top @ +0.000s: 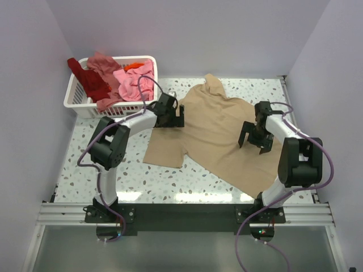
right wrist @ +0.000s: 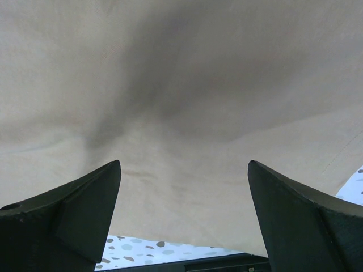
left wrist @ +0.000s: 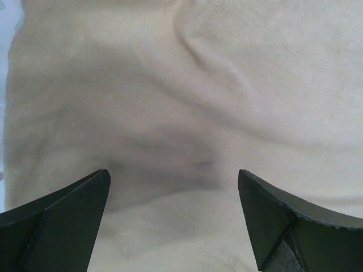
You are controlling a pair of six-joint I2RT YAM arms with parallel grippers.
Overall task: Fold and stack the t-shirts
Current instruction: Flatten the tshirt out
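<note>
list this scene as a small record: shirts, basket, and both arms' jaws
tan t-shirt: unfolded, wrinkled, spread on the table
basket: white, slatted, far left of the table
in basket: heaped shirts, pink, salmon, dark red, orange
left jaws: open, over the tan t-shirt's left edge
right jaws: open, over its right part
folded stack: none visible

White slatted plastic basket (top: 85, 107) at far left corner, speckled white terrazzo-pattern tabletop (top: 147, 178), silver aluminium rail (top: 62, 213) along near edge, pale lilac walls (top: 198, 34)
</note>
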